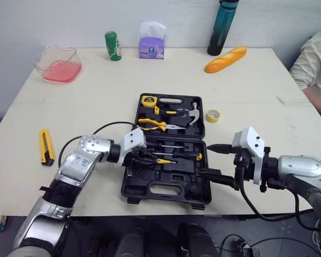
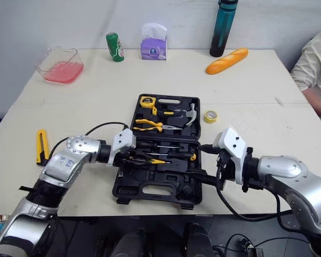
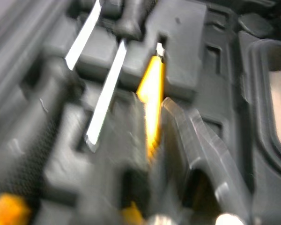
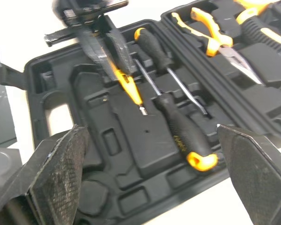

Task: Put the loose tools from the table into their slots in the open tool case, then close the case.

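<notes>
The left gripper is slightly open around one small yellow screwdriver, low over the near half of the open tool case. The right gripper stands spread wide at the case's right edge. Two black screwdrivers lie slotted just beside the yellow one, which lies crosswise, tip toward the right gripper. One utility knife lies left of the case.

Both eye views look forward and down from the near edge of the table, sharing the whole open tool case. The left wrist view sits very close over the case's front half — the right wrist view looks across it from farther back, both catching the yellow screwdriver.
</notes>
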Available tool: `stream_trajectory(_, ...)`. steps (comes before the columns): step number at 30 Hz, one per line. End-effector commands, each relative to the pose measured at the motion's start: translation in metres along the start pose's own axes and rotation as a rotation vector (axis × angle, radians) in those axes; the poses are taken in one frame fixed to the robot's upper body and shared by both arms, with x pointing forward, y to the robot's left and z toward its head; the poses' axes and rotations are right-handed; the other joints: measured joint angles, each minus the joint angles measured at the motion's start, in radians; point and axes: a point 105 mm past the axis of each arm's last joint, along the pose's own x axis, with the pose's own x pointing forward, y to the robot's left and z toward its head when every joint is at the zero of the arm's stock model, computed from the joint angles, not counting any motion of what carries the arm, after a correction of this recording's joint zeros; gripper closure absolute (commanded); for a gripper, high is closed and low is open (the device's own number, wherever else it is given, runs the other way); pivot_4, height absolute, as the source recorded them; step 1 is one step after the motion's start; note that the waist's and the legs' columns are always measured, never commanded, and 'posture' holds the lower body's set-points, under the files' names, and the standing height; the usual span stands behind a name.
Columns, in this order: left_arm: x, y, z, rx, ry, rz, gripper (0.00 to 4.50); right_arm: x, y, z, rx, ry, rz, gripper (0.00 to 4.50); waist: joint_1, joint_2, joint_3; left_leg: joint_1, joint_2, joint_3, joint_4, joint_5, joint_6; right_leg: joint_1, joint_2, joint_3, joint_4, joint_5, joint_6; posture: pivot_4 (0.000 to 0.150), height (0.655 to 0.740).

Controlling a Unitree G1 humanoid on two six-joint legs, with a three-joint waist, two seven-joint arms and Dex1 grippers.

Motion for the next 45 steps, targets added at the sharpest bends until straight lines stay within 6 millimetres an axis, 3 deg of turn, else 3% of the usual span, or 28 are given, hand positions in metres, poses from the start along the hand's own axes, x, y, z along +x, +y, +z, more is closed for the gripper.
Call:
stream_trajectory(1, -0.041, 0.013, 0.026, -0.005, -0.167, 0.24, 1.69, -0.005, -0.013, 0.022, -0.03, -0.092, -0.022, 0.0, -0.004, 0.0, 0.0, 0.0, 0.0, 0.0, 0.0, 0.0, 0.0, 0.0, -0.001, 0.0, 0.0, 0.0, 0.0, 0.15, 0.74)
stream_trajectory(4, -0.086, 0.023, 0.015, -0.101, -0.232, 0.547, 0.25, -0.005, -0.024, 0.037, -0.016, -0.154, 0.01, 0.0, -0.012, 0.0, 0.0, 0.0, -0.001, 0.0, 0.0, 0.0, 0.0, 0.0, -0.004, -0.003, 0.0, 0.0, 0.0, 0.15, 0.74)
stream_trajectory(5, -0.098, 0.024, 0.011, -0.125, -0.241, 0.622, 0.11, -0.005, -0.026, 0.041, -0.015, -0.166, 0.021, 0.0, -0.012, 0.0, 0.0, 0.0, -0.001, -0.001, 0.0, 0.0, 0.0, 0.001, -0.005, -0.003, 0.0, 0.0, 0.0, 0.15, 0.74)
stream_trajectory(8, -0.14, 0.012, -0.005, -0.179, -0.253, 0.848, 0.11, -0.005, -0.029, 0.055, -0.011, -0.2, 0.097, 0.0, -0.016, -0.001, 0.001, 0.001, -0.002, 0.0, -0.001, 0.0, 0.0, 0.001, -0.007, -0.004, -0.001, 0.0, 0.0, 0.15, 0.74)
stream_trajectory(13, -0.21, -0.032, -0.037, -0.283, -0.21, 1.234, 0.11, -0.017, -0.043, 0.072, -0.002, -0.219, 0.194, 0.0, -0.012, -0.002, 0.001, 0.0, -0.002, -0.001, -0.001, -0.001, 0.001, 0.001, -0.007, -0.005, -0.004, 0.0, 0.0, 0.15, 0.74)
stream_trajectory(19, -0.261, -0.074, -0.066, -0.439, -0.187, 1.561, 0.11, -0.025, -0.052, 0.084, -0.039, -0.209, 0.257, 0.0, -0.002, -0.002, 0.001, 0.001, -0.003, -0.002, -0.001, -0.003, 0.001, 0.002, -0.01, -0.005, -0.007, 0.0, -0.001, 0.15, 0.74)
stream_trajectory(22, -0.268, -0.082, -0.079, -0.501, -0.115, 1.619, 0.11, -0.026, -0.055, 0.088, -0.053, -0.208, 0.267, 0.0, -0.001, -0.002, 0.001, 0.001, -0.002, -0.002, -0.002, -0.004, 0.0, 0.001, -0.01, -0.005, -0.007, -0.001, -0.002, 0.15, 0.74)
stream_trajectory(26, -0.266, -0.072, -0.08, -0.531, -0.068, 1.586, 0.11, -0.027, -0.06, 0.088, -0.074, -0.203, 0.245, 0.0, 0.004, -0.002, 0.001, 0.001, -0.002, -0.002, -0.002, -0.005, -0.001, 0.0, -0.01, -0.005, -0.007, -0.001, -0.002, 0.15, 0.74)
stream_trajectory(30, -0.267, -0.038, -0.072, -0.517, -0.005, 1.582, 0.11, -0.024, -0.055, 0.082, -0.082, -0.193, 0.24, 0.0, 0.008, -0.002, 0.001, 0.001, -0.002, -0.002, -0.002, -0.006, -0.001, 0.0, -0.01, -0.005, -0.006, -0.001, -0.003, 0.15, 0.74)
stream_trajectory(33, -0.262, -0.015, -0.072, -0.607, -0.003, 1.573, 0.11, -0.021, -0.047, 0.075, -0.093, -0.178, 0.242, 0.0, 0.008, -0.002, 0.001, 0.001, -0.002, -0.002, -0.002, -0.006, -0.001, 0.0, -0.01, -0.005, -0.005, -0.001, -0.003, 0.15, 0.74)
stream_trajectory(38, -0.238, 0.028, -0.064, -0.745, 0.013, 1.462, 0.11, -0.021, -0.039, 0.066, -0.104, -0.16, 0.223, 0.0, 0.007, -0.001, 0.001, -0.001, -0.002, -0.001, -0.002, -0.005, -0.001, -0.001, -0.008, -0.006, -0.003, -0.001, -0.002, 0.15, 0.74)
stream_trajectory(45, -0.231, 0.046, -0.088, -0.889, 0.155, 1.497, 0.11, -0.018, -0.025, 0.066, -0.096, -0.173, 0.228, 0.0, -0.007, -0.001, 0.001, -0.001, -0.002, 0.001, -0.003, -0.005, -0.001, -0.001, -0.004, -0.007, -0.004, -0.001, -0.002, 0.15, 0.74)
